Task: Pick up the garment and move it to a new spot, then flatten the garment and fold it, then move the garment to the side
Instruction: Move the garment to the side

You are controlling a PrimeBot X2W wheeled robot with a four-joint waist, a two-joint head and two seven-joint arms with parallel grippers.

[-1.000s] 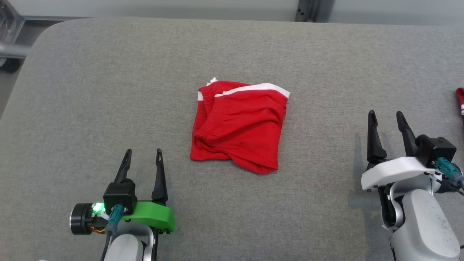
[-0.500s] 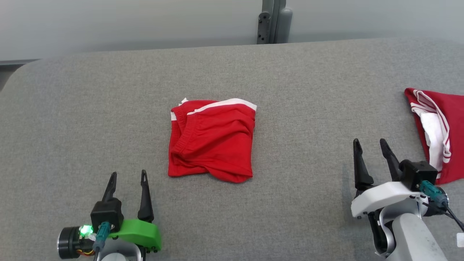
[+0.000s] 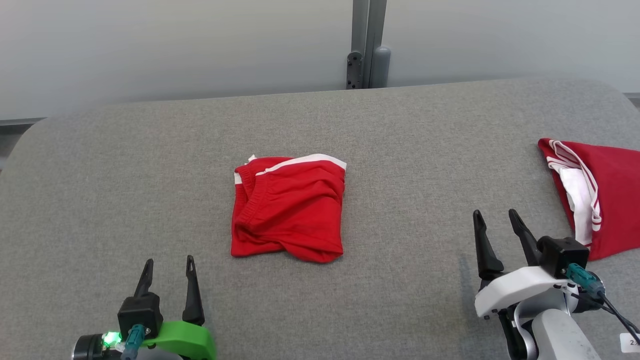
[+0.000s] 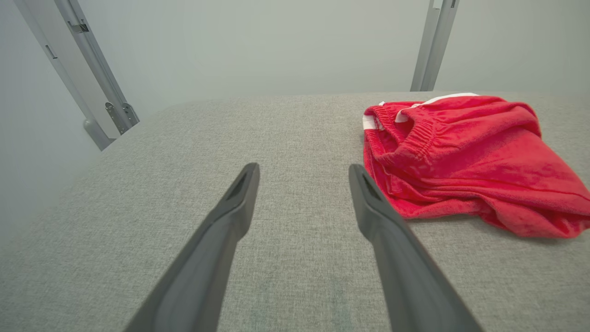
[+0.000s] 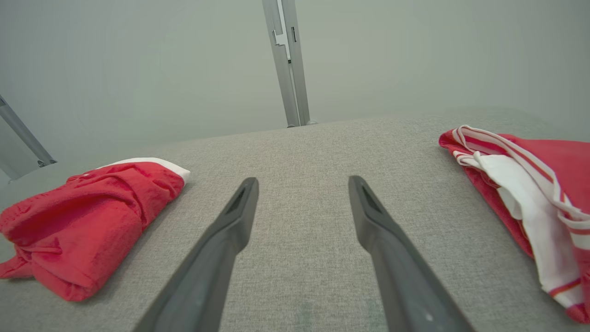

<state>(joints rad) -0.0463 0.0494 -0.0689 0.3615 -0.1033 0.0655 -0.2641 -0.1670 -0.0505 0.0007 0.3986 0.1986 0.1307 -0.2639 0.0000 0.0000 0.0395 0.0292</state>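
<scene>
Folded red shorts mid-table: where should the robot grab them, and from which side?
Take the shorts by the thick rolled near edge, coming in low from the robot's side, probably with the left gripper, which sits closer. That edge bulges off the table, so open jaws can slip around all layers; the far edge lies flatter.

The left gripper (image 3: 169, 261) sits at the lower left of the head view. Its two dark fingers point forward, and the jaws are spread wide and empty. A green cover (image 3: 182, 337) wraps its wrist. The right gripper (image 3: 495, 214) sits at the lower right, reaching a little further forward. Its jaws are equally wide and empty, above a white cover (image 3: 515, 290) and a pale forearm (image 3: 555, 335).
</scene>
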